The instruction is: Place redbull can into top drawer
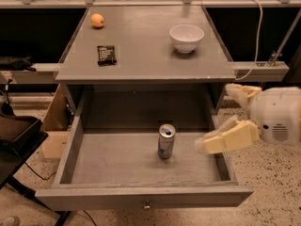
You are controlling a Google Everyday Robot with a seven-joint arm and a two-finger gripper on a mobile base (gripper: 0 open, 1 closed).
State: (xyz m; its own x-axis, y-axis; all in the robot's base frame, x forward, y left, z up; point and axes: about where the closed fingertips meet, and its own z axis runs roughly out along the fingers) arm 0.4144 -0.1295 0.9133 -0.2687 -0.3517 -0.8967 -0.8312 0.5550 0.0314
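The redbull can [166, 141] stands upright on the flat grey bottom of the open top drawer [117, 161], near its middle. The drawer is pulled out, with a small round knob [147, 204] on its front. My gripper [225, 118] is to the right of the can, over the drawer's right side wall. Its two cream fingers [228, 137] are spread apart and hold nothing. The can is free of the gripper.
On the cabinet top [146, 60] lie an orange [97, 20], a black packet [106, 54] and a white bowl [186, 37]. A cardboard box [52, 131] and a black chair [16, 135] are to the left. A cable [256, 27] hangs at the right.
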